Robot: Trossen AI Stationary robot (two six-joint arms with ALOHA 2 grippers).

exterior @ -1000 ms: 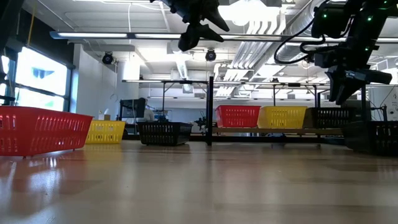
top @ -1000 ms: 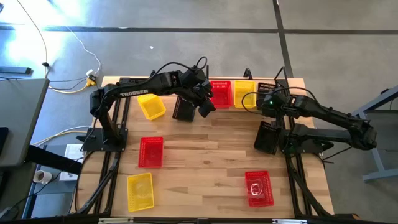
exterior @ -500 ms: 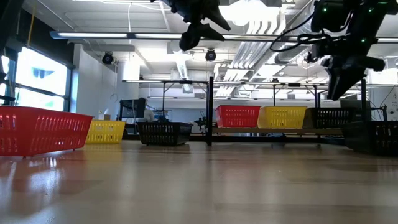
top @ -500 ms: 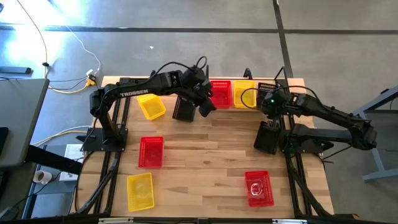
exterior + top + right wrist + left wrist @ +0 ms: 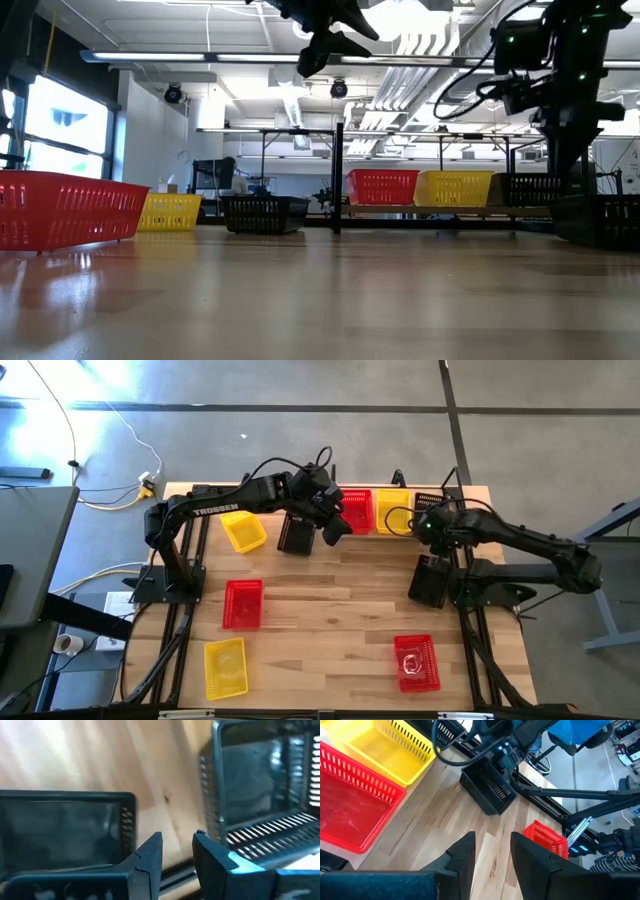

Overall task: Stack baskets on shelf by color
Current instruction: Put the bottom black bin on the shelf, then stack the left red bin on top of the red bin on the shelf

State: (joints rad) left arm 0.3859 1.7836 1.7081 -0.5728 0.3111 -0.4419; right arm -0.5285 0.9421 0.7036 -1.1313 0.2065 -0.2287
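Three baskets stand in a row on the shelf (image 5: 400,208) at the table's far edge: red (image 5: 355,510), yellow (image 5: 392,510) and black (image 5: 430,502). Loose on the tabletop are a black basket (image 5: 297,533), a yellow one (image 5: 243,530), a red one (image 5: 243,603), a yellow one (image 5: 225,665), a red one (image 5: 415,662) and a black one (image 5: 432,580). My left gripper (image 5: 333,530) hovers high beside the shelf's red basket, empty, its fingers a narrow gap apart (image 5: 493,845). My right gripper (image 5: 425,525) hangs between the shelf's black basket (image 5: 260,805) and the loose black basket (image 5: 65,830), also narrowly open and empty.
The shelf's black end post (image 5: 338,175) stands upright near the left gripper. Both arm bases sit at the table's left and right edges. Bare wood (image 5: 330,620) lies across the table's middle between the loose baskets. Cables run on the floor beyond the left edge.
My right gripper has shifted a little and tipped, so that it points more straight down by the shelf's right end. My left gripper has drifted slightly right and up. No basket has moved.
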